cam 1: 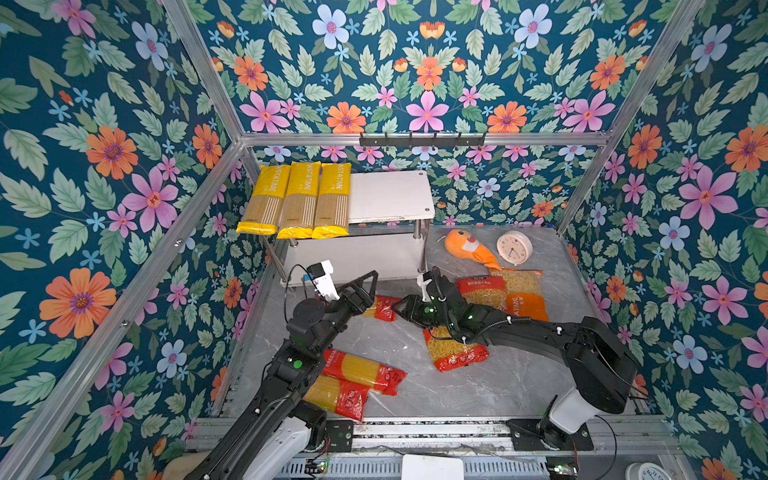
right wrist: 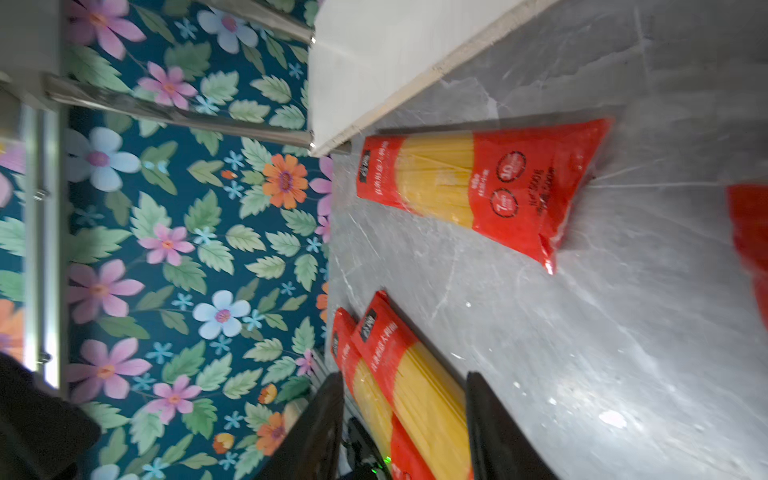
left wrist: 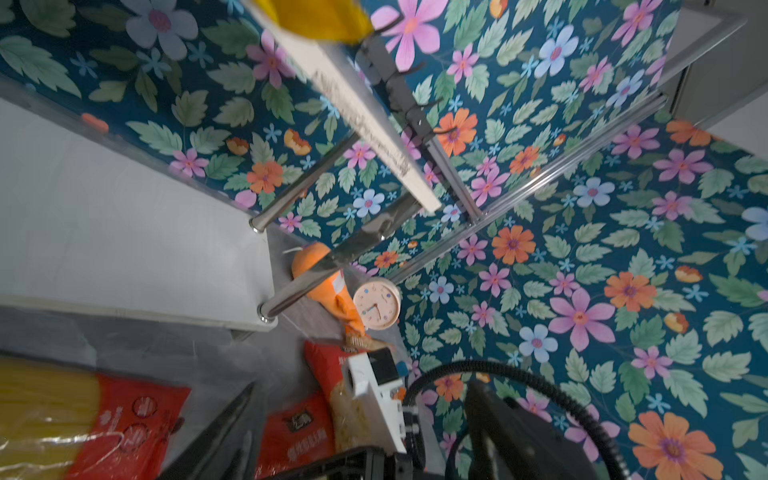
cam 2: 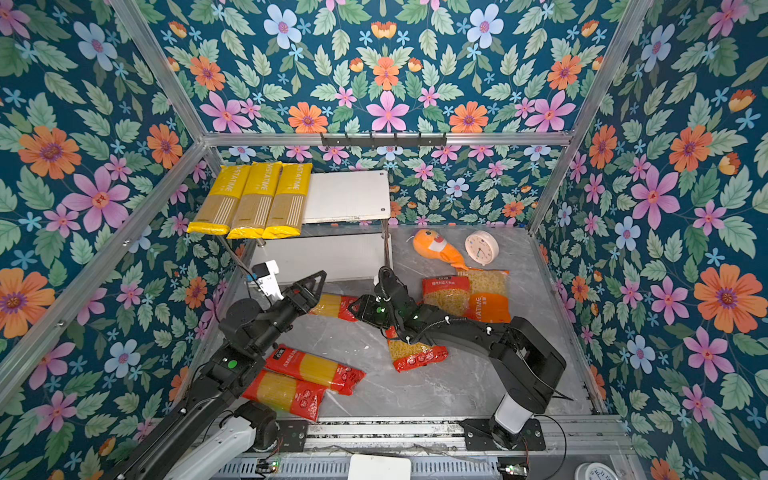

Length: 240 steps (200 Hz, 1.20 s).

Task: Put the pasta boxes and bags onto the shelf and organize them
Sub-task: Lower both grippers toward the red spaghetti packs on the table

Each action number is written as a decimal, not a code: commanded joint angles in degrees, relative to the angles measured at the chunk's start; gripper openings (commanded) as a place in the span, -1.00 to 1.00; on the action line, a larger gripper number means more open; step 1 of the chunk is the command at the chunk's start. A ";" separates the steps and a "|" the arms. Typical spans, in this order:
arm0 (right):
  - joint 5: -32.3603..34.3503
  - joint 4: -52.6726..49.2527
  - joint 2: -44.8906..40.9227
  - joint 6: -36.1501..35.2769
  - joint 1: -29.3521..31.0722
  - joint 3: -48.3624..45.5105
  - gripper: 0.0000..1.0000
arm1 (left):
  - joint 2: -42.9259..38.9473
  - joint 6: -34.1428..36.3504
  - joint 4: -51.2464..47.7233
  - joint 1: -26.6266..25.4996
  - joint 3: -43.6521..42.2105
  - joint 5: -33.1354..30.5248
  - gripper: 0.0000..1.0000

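The shelf [cam 1: 390, 195] stands at the back left, with three yellow PASTATIME packs [cam 1: 299, 199] side by side on the left of its top board. One red spaghetti pack [cam 1: 380, 308] lies on the table in front of its lower board [cam 1: 357, 253]. My left gripper [cam 1: 372, 289] hangs open high above that pack's left end, holding nothing. My right gripper [cam 1: 397, 309] is open at the pack's right end, its jaws [right wrist: 405, 415] empty. Two more red spaghetti packs [cam 1: 361, 370] lie front left. Two red short-pasta bags [cam 1: 457, 353] [cam 1: 482, 291] and an orange PASTATIME bag [cam 1: 521, 295] lie right.
An orange plush fish [cam 1: 467, 247] and a round clock [cam 1: 514, 247] sit at the back right, beside the shelf's chrome post. A black hook rail [cam 1: 422, 139] runs along the back frame. My right forearm crosses over the nearer short-pasta bag.
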 commanded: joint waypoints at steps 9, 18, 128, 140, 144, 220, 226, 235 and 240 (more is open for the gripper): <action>-1.87 -9.50 2.56 -8.23 0.34 0.80 0.00 | -1.24 1.56 -1.68 -3.32 -5.62 -4.31 0.54; -2.34 -12.17 2.96 -10.32 0.32 1.42 0.01 | -1.20 1.14 -1.13 -4.38 -7.43 -5.32 0.54; -1.98 0.33 13.98 0.34 -3.22 2.46 0.04 | 8.45 -2.66 -4.56 -7.66 -14.40 -14.56 0.55; -1.42 1.11 15.49 1.56 -3.61 3.58 0.04 | 8.13 -4.11 -3.98 -7.66 -15.35 -14.59 0.55; -1.26 1.45 15.95 1.83 -3.78 3.90 0.04 | 7.96 -4.58 -3.58 -7.66 -15.71 -14.54 0.55; -3.55 9.04 22.75 8.01 -4.16 7.75 -0.35 | 5.04 -4.69 -5.63 -6.94 -14.75 -17.58 0.57; -3.50 8.69 22.24 7.52 -3.93 7.64 -0.43 | 4.37 -4.57 -6.14 -6.35 -14.61 -17.73 0.57; -3.76 8.10 21.58 7.03 -3.75 7.38 -0.52 | 3.57 -4.54 -6.74 -5.10 -14.33 -17.53 0.57; -3.92 8.04 21.20 6.84 -3.65 7.02 -0.58 | 3.22 -4.37 -6.89 -4.16 -14.11 -17.15 0.57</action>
